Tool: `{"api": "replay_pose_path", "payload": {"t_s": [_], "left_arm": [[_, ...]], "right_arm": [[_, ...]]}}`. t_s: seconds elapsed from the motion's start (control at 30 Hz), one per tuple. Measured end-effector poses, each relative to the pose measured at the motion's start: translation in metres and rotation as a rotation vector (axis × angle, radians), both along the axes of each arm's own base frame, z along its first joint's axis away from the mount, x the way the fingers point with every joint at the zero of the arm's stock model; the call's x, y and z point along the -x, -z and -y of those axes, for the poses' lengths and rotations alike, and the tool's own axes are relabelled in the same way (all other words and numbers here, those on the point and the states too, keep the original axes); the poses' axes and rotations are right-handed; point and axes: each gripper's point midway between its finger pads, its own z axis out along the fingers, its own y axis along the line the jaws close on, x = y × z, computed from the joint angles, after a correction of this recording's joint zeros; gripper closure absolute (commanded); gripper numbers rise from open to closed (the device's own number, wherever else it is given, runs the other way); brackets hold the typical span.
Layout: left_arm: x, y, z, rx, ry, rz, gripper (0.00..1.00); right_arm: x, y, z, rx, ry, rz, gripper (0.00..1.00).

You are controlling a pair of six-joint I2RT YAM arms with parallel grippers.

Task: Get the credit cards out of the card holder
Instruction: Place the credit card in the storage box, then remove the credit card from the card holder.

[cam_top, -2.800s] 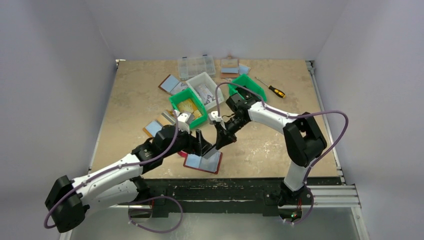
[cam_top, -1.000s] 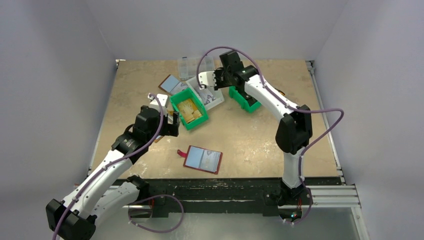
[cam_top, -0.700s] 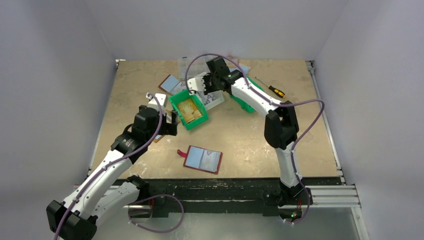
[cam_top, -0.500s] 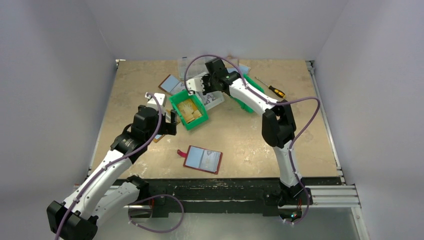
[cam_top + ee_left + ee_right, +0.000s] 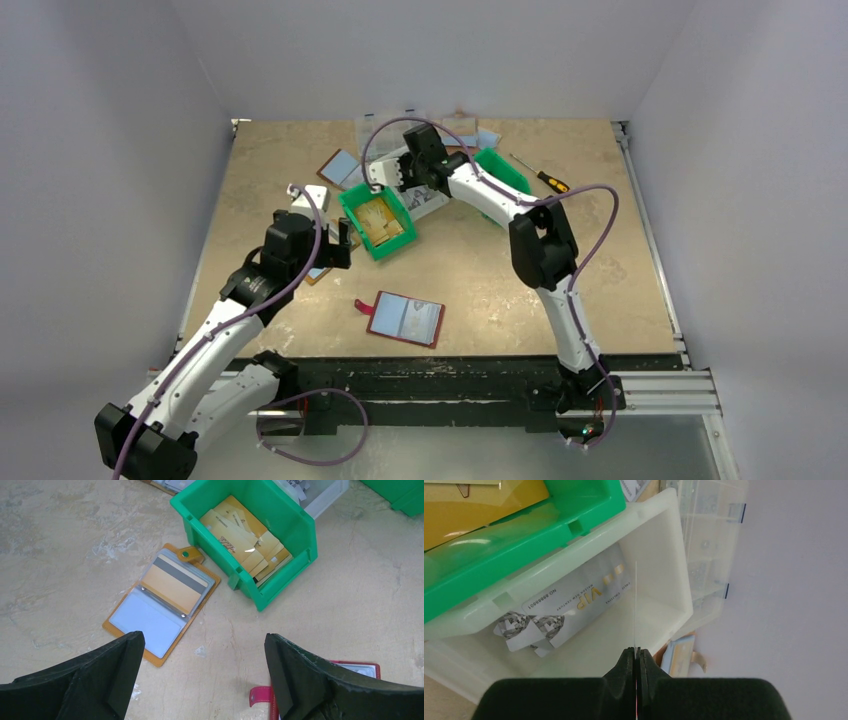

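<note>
The red-rimmed card holder point(image 5: 405, 318) lies open on the table near the front edge, with its pale blue-grey panels up. Its red tab point(image 5: 261, 696) shows beside my left fingertip in the left wrist view. My left gripper point(image 5: 342, 243) point(image 5: 202, 647) is open and empty above bare table, between a tan bifold and the card holder. My right gripper point(image 5: 393, 175) point(image 5: 635, 652) is shut on a thin credit card point(image 5: 636, 600), seen edge-on. It holds the card above a white bin point(image 5: 659, 595) where grey credit cards point(image 5: 574, 605) lie.
A green bin point(image 5: 378, 218) point(image 5: 295, 525) of yellowish cards stands left of the white bin point(image 5: 425, 195). A tan-rimmed bifold point(image 5: 162, 602) lies open beside it. Behind are a second green bin point(image 5: 503, 168), a clear organiser box point(image 5: 385, 125) point(image 5: 709, 530), more tan bifolds and a screwdriver point(image 5: 545, 178).
My right gripper left the card holder with a card and swung to the back, then left, over the white bin. My left gripper let go of the holder and drew back left.
</note>
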Motion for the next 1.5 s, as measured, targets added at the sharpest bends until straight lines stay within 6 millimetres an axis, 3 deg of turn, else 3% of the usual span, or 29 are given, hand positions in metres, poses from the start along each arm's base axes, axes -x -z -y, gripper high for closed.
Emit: {"api": "replay_pose_path", "payload": {"t_s": [0.2,0.27,0.6,0.73,0.87,1.0,1.1,1.2,1.3,1.4,1.5], "left_arm": [[-0.001,0.0,-0.003,0.0,-0.009,-0.001,0.02],[-0.001,0.0,-0.003,0.001,-0.01,-0.002,0.02],[-0.002,0.001,-0.005,0.001,-0.018,-0.003,0.02],[-0.001,0.001,-0.003,0.008,-0.006,-0.006,0.02],[0.001,0.001,0.006,0.033,0.039,-0.013,0.01],[0.005,-0.003,0.02,0.077,0.109,-0.011,0.01],[0.008,-0.007,0.034,0.12,0.177,-0.013,0.01],[0.013,-0.011,0.049,0.18,0.248,-0.018,0.07],[0.018,-0.014,0.067,0.269,0.309,-0.022,0.08],[0.027,-0.007,0.085,0.389,0.355,-0.069,0.08],[0.037,-0.001,0.097,0.484,0.365,-0.14,0.09]], "right_arm": [[-0.001,0.013,-0.002,0.001,0.006,-0.01,0.57],[0.0,0.015,-0.002,0.001,0.008,-0.018,0.5],[0.028,0.044,0.007,0.028,-0.01,-0.16,0.42],[0.044,0.027,0.012,0.007,0.0,-0.207,0.41],[0.067,-0.017,0.016,-0.071,0.009,-0.241,0.4],[0.115,-0.071,0.026,-0.203,-0.005,-0.308,0.38],[0.168,-0.093,0.041,-0.301,-0.038,-0.387,0.34],[0.225,-0.094,0.063,-0.376,-0.067,-0.49,0.2],[0.268,-0.087,0.088,-0.459,-0.086,-0.569,0.02],[0.291,-0.088,0.117,-0.581,-0.065,-0.572,0.01],[0.304,-0.096,0.131,-0.692,-0.079,-0.548,0.01]]}}
